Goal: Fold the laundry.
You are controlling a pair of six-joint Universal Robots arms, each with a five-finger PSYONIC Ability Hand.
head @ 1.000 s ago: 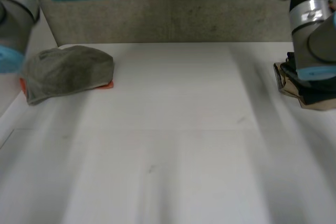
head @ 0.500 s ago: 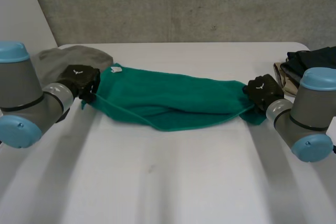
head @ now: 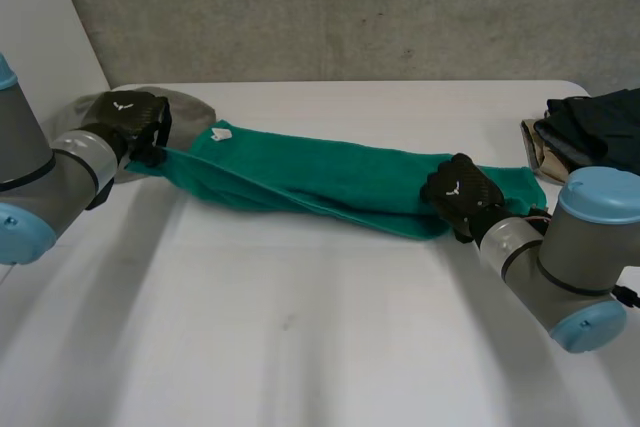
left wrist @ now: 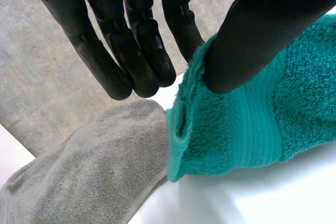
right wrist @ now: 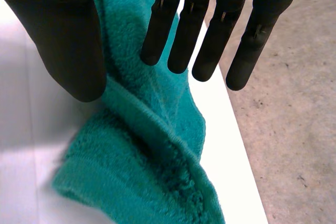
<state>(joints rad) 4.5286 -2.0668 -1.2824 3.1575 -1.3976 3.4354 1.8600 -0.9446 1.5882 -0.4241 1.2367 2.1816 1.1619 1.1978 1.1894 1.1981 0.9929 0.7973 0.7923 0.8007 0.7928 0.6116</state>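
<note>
Left hand (head: 128, 115) has the green towel (head: 330, 182) by its left-end corner. The thumb and straight fingers (left wrist: 142, 51) are pinching the hem, and that corner's lifted off the surface (head: 320, 337) up by the far-left corner, right next to a grey towel (head: 192, 109). What matters for the next move imo: the towel's long axis runs side to side across the far half of the surface, roughly along the far edge. Right hand (head: 458, 190) isn't at the other end though. It sits on the towel a bit inboard, and the right end lies past it, toward the right edge and the dark pile of clothes (head: 595, 122). I can't tell from its wrist cam whether it's actually got hold of the cloth or is just over it. Both arms are low, forearms reaching toward the far edge. My guess is the right side needs a proper grip on its end before the ends get brought together, otherwise the fold comes out lopsided
</note>
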